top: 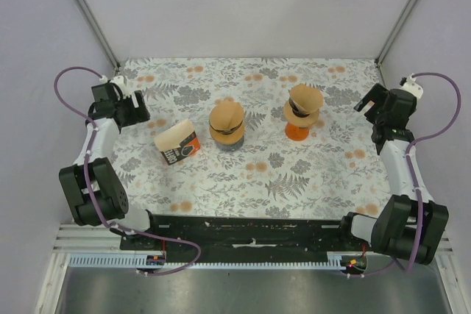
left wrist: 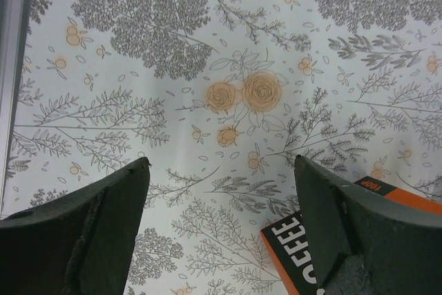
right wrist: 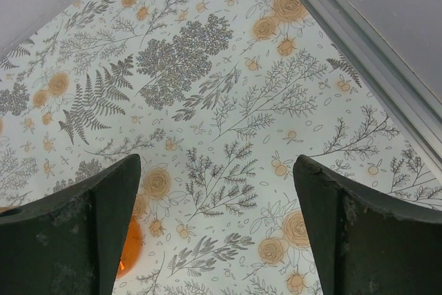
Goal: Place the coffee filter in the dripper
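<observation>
A brown coffee filter [top: 227, 118] rests in the dark grey dripper [top: 227, 140] at the table's middle. To its right, another brown filter [top: 305, 100] sits in the orange dripper [top: 297, 131]. The filter packet [top: 177, 143] lies on its side to the left. My left gripper [top: 138, 109] is open at the far left, up-left of the packet. The left wrist view shows that gripper [left wrist: 221, 164] empty, with the packet's corner [left wrist: 293, 253] by its right finger. My right gripper [top: 366, 105] is open at the far right. In its own view, this gripper [right wrist: 216, 160] holds nothing.
The floral tablecloth [top: 257, 174] covers the table. Grey walls with metal corner posts [top: 88, 12] close in the back and sides. In the right wrist view, a frame rail [right wrist: 373, 53] runs along the edge and the orange dripper's base [right wrist: 130, 246] peeks out by the left finger.
</observation>
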